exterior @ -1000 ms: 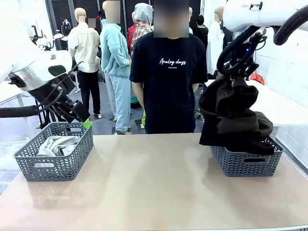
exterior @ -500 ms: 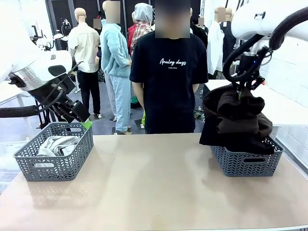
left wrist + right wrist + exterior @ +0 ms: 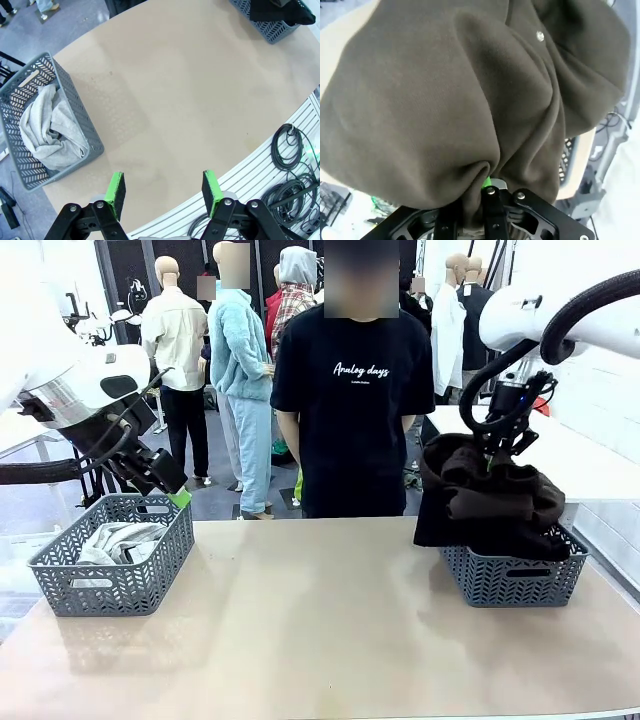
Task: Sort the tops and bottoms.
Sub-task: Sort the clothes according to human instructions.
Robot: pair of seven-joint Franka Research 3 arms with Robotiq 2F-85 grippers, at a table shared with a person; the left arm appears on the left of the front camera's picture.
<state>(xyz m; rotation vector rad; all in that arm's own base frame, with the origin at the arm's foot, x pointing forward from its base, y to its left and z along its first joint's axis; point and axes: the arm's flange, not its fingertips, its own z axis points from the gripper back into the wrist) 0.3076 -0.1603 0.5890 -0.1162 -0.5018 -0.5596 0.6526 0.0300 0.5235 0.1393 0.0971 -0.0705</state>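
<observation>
A dark brown garment (image 3: 487, 502) hangs bunched over the right grey basket (image 3: 513, 577), part of it draped over the basket's left rim. My right gripper (image 3: 497, 455) is shut on the garment's top fold. In the right wrist view the brown garment (image 3: 460, 95) spreads across the picture and its cloth is pinched between my right gripper's (image 3: 487, 184) green pads. A pale grey-blue garment (image 3: 115, 541) lies crumpled in the left basket (image 3: 112, 585). My left gripper (image 3: 170, 485) hovers open near that basket. The left wrist view shows my left gripper (image 3: 163, 191) open with nothing between its fingers, high over the table.
A person in a black T-shirt (image 3: 352, 390) with white lettering stands at the table's far side, hands down. The tan table (image 3: 320, 630) is bare between the two baskets. Cables (image 3: 295, 165) lie beyond the table's edge in the left wrist view.
My right gripper has moved down and a little to the right with the brown garment, which has sunk lower onto the right basket. The left arm has not moved.
</observation>
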